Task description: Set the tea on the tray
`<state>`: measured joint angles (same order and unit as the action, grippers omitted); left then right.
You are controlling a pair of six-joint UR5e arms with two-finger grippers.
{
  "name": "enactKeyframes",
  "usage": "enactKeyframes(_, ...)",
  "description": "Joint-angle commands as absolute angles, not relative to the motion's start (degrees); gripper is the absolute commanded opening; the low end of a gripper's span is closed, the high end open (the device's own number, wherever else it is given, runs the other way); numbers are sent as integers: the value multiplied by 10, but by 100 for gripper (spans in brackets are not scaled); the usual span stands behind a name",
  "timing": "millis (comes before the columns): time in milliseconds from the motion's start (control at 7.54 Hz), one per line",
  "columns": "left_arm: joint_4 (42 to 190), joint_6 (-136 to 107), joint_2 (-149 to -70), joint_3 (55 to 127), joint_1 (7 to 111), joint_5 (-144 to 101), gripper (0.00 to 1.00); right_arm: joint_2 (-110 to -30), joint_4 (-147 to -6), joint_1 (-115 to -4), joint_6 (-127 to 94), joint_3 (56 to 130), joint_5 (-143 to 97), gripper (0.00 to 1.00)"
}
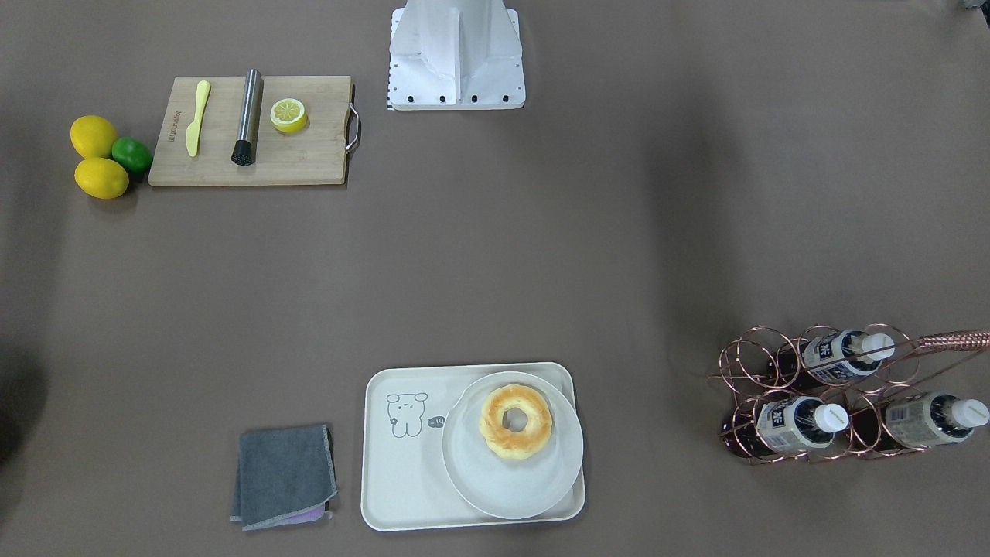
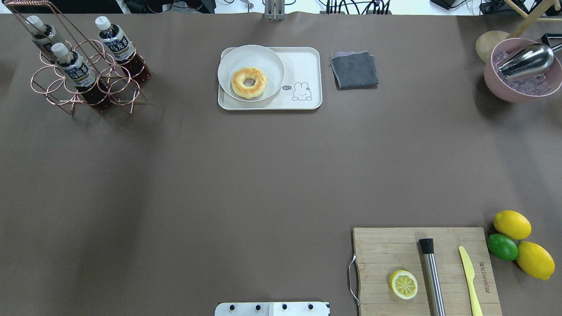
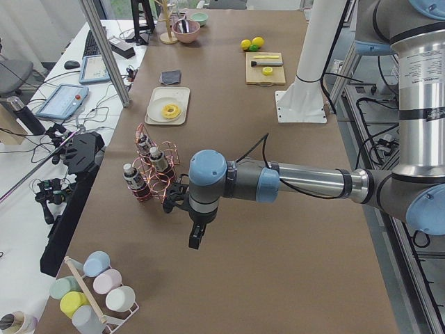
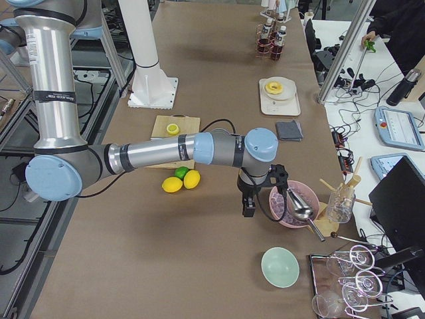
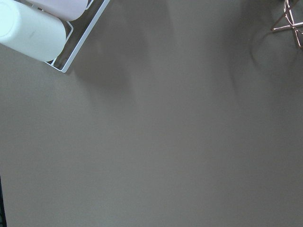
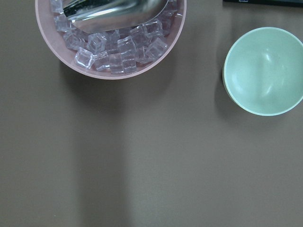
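Observation:
Two tea bottles with navy-and-white labels (image 1: 797, 424) (image 1: 839, 356) lie in a copper wire rack (image 1: 742, 371), next to a bottle with a paler grey label (image 1: 928, 418). In the overhead view the tea bottles (image 2: 74, 70) (image 2: 116, 44) are at the far left. The cream tray (image 1: 402, 480) (image 2: 303, 61) carries a round plate (image 1: 510, 487) with a donut (image 1: 516, 422). My left gripper (image 3: 197, 240) hangs over the table just short of the rack. My right gripper (image 4: 249, 209) hangs beside the pink ice bowl. I cannot tell whether either is open or shut.
A grey cloth (image 1: 285, 476) lies beside the tray. A wooden board (image 1: 309, 155) holds a lemon half, a muddler and a yellow knife, with lemons and a lime (image 1: 100, 158) next to it. A pink ice bowl (image 6: 111, 71) with a scoop and a green bowl (image 6: 262, 71) lie under my right wrist.

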<state>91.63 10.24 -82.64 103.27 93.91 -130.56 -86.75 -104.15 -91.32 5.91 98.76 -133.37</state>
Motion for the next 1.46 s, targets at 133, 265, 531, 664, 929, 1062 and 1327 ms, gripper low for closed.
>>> enactKeyframes(133, 1042, 97, -860, 1047, 912, -1302, 98, -869, -1042, -914, 58, 997, -1333, 100)
enactKeyframes(265, 1039, 51, -882, 1044, 882, -1283, 98, -868, -1042, -913, 58, 996, -1332, 100)
enactKeyframes(531, 1043, -84, -890, 1094, 832, -1259, 98, -864, -1042, -913, 58, 989, -1332, 100)
enactKeyframes(664, 1043, -90, -889, 1133, 829, -1259, 98, -863, -1042, -913, 58, 988, -1331, 100)
enactKeyframes(929, 1042, -111, -898, 1139, 810, -1261, 98, -862, -1042, -913, 57, 984, -1330, 100)
enactKeyframes(1062, 1043, -194, -902, 1147, 780, -1264, 98, -862, -1042, -913, 48, 984, -1331, 100)
enactKeyframes(1327, 1039, -370, -946, 1142, 685, -1256, 98, -860, -1041, -913, 42, 983, -1330, 100)
